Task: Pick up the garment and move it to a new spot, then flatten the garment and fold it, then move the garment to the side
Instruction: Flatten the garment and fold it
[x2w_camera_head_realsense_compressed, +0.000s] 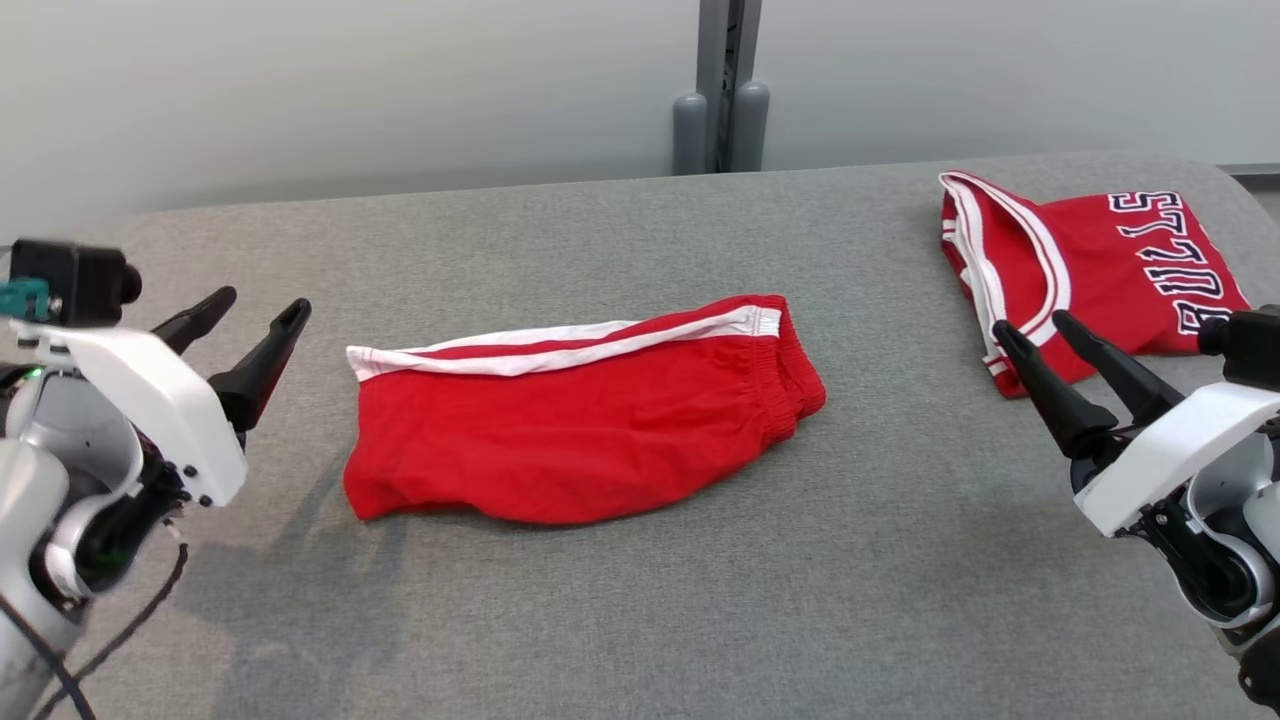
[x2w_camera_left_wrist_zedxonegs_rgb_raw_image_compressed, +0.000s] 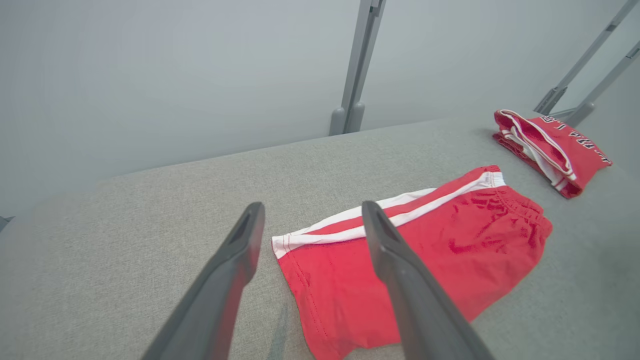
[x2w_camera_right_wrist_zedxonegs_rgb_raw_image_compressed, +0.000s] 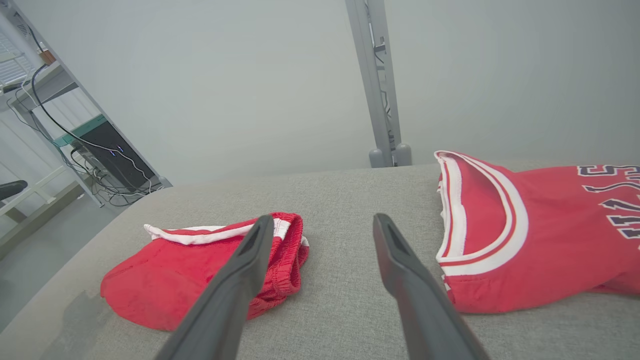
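The garment (x2w_camera_head_realsense_compressed: 580, 430), red shorts with white side stripes, lies folded flat in the middle of the grey padded table (x2w_camera_head_realsense_compressed: 640, 620). My left gripper (x2w_camera_head_realsense_compressed: 262, 302) hovers open just left of the hem end and holds nothing. In the left wrist view the shorts (x2w_camera_left_wrist_zedxonegs_rgb_raw_image_compressed: 440, 240) lie beyond and to the right of that open gripper (x2w_camera_left_wrist_zedxonegs_rgb_raw_image_compressed: 312, 206). Off to the right, my right gripper (x2w_camera_head_realsense_compressed: 1030, 323) is open and empty, apart from the waistband end. The right wrist view has the shorts (x2w_camera_right_wrist_zedxonegs_rgb_raw_image_compressed: 165, 280) at lower left, behind the open gripper (x2w_camera_right_wrist_zedxonegs_rgb_raw_image_compressed: 324, 219).
A folded red jersey (x2w_camera_head_realsense_compressed: 1110, 270) with white trim and dark lettering lies at the table's far right, just beyond my right gripper; it also appears in both wrist views (x2w_camera_left_wrist_zedxonegs_rgb_raw_image_compressed: 550, 150) (x2w_camera_right_wrist_zedxonegs_rgb_raw_image_compressed: 550, 240). A grey post (x2w_camera_head_realsense_compressed: 722, 90) stands behind the table's far edge.
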